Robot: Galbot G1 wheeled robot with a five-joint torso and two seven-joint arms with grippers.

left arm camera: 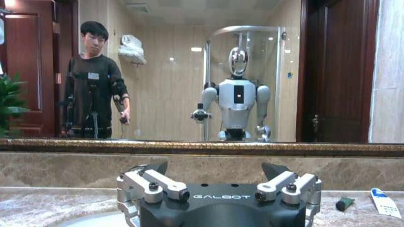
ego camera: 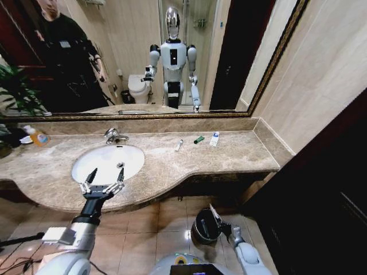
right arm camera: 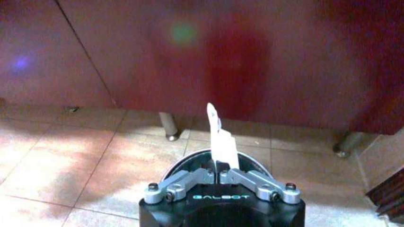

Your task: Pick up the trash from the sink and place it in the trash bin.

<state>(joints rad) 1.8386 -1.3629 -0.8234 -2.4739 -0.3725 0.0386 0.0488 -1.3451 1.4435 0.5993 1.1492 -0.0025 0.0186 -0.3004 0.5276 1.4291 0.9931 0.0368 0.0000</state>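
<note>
The white oval sink [ego camera: 109, 162] is set in a beige marble top. My left gripper [ego camera: 104, 179] hovers open over the basin's front rim; in the left wrist view its fingers [left arm camera: 158, 169] stand spread, facing the mirror. Trash lies on the top to the right of the basin: a small white tube [ego camera: 179, 145], a tiny green piece [ego camera: 198, 139] [left arm camera: 344, 203] and a white tube [ego camera: 214, 138] [left arm camera: 385, 202]. Down on the floor, my right gripper [ego camera: 223, 228] [right arm camera: 219, 173] is shut on a flat white piece [right arm camera: 218, 135] above the black trash bin [ego camera: 203, 224] [right arm camera: 256, 163].
A chrome tap [ego camera: 114, 136] stands behind the basin. An orange-labelled bottle [ego camera: 37, 136] and a plant [ego camera: 12, 91] sit at the far left. Dark wood panelling [ego camera: 327, 189] closes the right side. Metal vanity legs [right arm camera: 168, 127] stand on the tiled floor behind the bin.
</note>
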